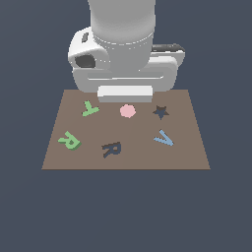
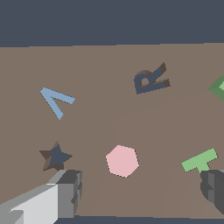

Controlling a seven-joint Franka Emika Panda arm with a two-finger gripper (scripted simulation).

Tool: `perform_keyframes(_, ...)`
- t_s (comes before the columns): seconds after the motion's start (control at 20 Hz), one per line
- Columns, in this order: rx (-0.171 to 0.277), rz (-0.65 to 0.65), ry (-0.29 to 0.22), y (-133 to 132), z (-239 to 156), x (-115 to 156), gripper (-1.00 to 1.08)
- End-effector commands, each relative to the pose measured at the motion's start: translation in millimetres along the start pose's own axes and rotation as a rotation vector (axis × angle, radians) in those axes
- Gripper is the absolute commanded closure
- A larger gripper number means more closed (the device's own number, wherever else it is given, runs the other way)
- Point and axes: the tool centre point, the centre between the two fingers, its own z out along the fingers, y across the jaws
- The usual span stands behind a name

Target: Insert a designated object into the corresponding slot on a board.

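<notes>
The light-green R-shaped block (image 1: 69, 141) lies flat on the brown board (image 1: 187, 152) near its front corner on the exterior view's left. Only a corner of this green R (image 2: 218, 87) shows in the wrist view, at the picture's edge. The dark grey R-shaped slot (image 1: 111, 148) is a short way to the block's right and holds nothing; the wrist view shows the slot (image 2: 151, 78) on the board (image 2: 100, 65). My gripper (image 1: 124, 96) hangs above the board's far edge, away from both. The gripper (image 2: 140, 186) is open, its fingers (image 2: 65, 192) wide apart, with nothing between them.
A green T block (image 1: 89, 109) (image 2: 200, 160), a pink hexagon (image 1: 127, 110) (image 2: 122, 161) and a dark star-shaped recess (image 1: 160, 112) (image 2: 55, 156) lie along the board's far side under the hand. A blue V (image 1: 164, 138) (image 2: 57, 101) lies on the exterior view's right.
</notes>
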Motion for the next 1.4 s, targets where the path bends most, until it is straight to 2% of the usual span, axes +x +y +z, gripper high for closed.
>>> perform_keyframes(0.0,0.000,0.000,0.000,0,0,0,-0.92)
perform_keyframes(0.35,-0.001,-0.025,0.000,5,3,0,-0.92)
perform_keyframes(0.7,-0.004,-0.099,0.001,22,10,0,-0.92)
perform_keyframes(1.35,-0.015,-0.376,0.003,81,38,10,-0.92)
